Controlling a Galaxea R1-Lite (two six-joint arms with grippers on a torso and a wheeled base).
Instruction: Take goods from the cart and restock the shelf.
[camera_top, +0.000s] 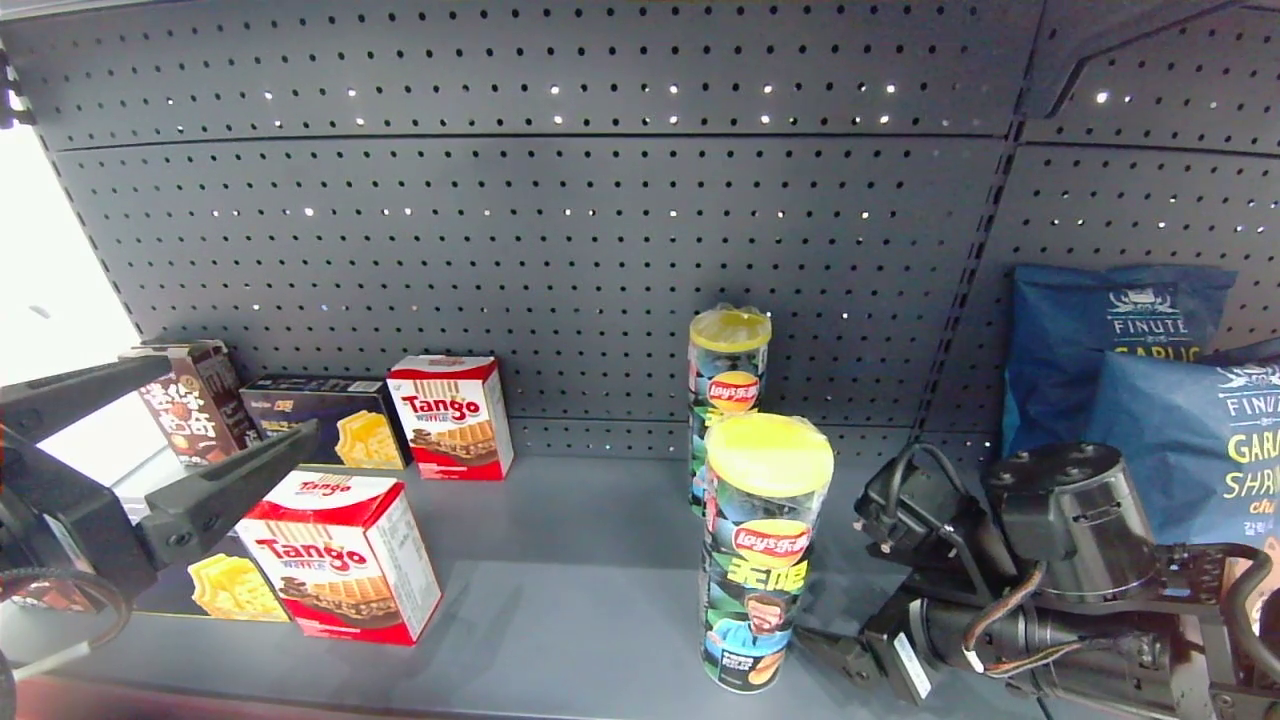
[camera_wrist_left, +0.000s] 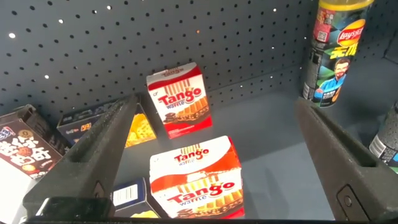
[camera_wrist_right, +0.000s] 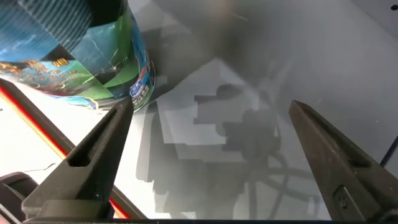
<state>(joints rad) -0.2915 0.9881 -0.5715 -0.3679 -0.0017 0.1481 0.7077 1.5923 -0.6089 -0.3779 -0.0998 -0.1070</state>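
Wafer box (camera_top: 340, 555) stands at the left front of the shelf (camera_top: 580, 560), the left hand (camera_wrist_left: 214, 104) near it, spread apart and empty. Mid-shelf, the front chip can (camera_top: 765, 555) stands before the rear chip can (camera_top: 728, 400). The right hand (camera_wrist_right: 211, 104) lies low beside the front one, spread apart, empty. Placing looks done; next, both hands must back out cleanly toward the cart.

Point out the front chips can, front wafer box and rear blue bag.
front chips can (camera_top: 768, 560), head view, its label
front wafer box (camera_top: 330, 575), head view, front face
rear blue bag (camera_top: 1100, 340), head view, its face
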